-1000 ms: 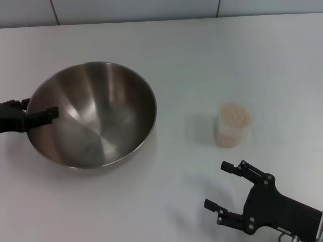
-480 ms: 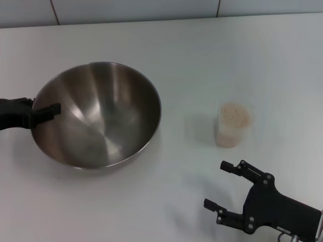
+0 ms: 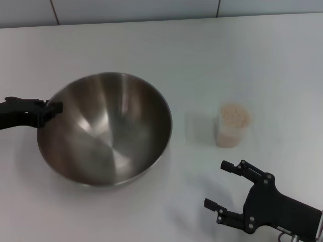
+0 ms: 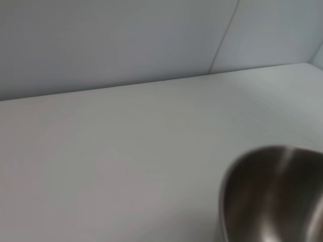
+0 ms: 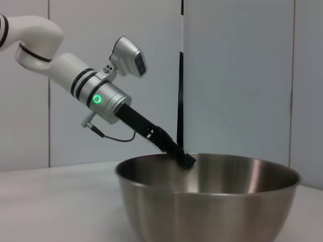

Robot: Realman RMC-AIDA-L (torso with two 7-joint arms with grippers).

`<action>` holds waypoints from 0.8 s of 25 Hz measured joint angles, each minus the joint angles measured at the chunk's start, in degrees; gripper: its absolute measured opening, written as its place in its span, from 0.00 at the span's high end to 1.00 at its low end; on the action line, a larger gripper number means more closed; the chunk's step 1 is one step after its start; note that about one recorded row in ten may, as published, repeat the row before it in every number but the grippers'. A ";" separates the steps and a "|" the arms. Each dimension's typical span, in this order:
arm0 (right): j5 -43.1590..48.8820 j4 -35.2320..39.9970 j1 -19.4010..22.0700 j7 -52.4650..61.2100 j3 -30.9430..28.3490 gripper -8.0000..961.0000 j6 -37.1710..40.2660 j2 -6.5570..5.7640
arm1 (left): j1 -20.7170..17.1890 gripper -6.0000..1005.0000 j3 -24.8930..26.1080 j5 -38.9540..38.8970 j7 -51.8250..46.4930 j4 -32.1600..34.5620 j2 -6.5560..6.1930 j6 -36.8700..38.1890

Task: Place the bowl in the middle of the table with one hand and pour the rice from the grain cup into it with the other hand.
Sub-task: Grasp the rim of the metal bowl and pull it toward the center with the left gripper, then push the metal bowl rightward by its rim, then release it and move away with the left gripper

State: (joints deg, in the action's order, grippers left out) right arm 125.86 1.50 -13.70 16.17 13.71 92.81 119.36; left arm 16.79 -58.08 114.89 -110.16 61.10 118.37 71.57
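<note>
The steel bowl (image 3: 106, 128) sits left of the middle of the white table (image 3: 202, 60). My left gripper (image 3: 50, 108) is closing on its left rim. The bowl also shows in the left wrist view (image 4: 275, 194) and in the right wrist view (image 5: 207, 199), where the left gripper (image 5: 184, 160) is closing on its rim. The grain cup (image 3: 233, 126), full of rice (image 3: 234, 115), stands upright to the right of the bowl. My right gripper (image 3: 222, 184) is open and empty near the front edge, short of the cup.
A grey tiled wall (image 3: 151, 9) runs along the table's far edge. Bare tabletop lies between the bowl and the cup.
My left gripper has dragged the bowl to the right and a little nearer, toward the table's middle. The cup and the right gripper have not moved.
</note>
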 joint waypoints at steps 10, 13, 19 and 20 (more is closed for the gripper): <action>0.00 0.00 0.00 0.00 0.00 0.13 -0.34 0.00 | 6.68 0.94 6.51 2.19 -4.39 -6.10 -0.52 6.09; 0.00 0.00 0.00 0.00 0.01 0.13 -0.38 0.00 | 9.76 0.96 9.00 2.24 -4.61 -10.35 -1.45 8.06; 0.00 -0.05 0.00 0.00 0.00 0.13 -0.34 0.00 | 12.75 0.96 9.61 2.18 -4.86 -13.72 -1.50 7.13; 0.00 -0.07 -0.01 0.00 0.01 0.13 -0.30 0.00 | 12.95 0.96 9.39 2.29 -4.77 -13.52 -1.06 6.64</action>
State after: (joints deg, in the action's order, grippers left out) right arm 125.86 1.43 -13.71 16.17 13.71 92.51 119.36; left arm 29.74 -48.69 117.18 -114.93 47.59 117.31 78.21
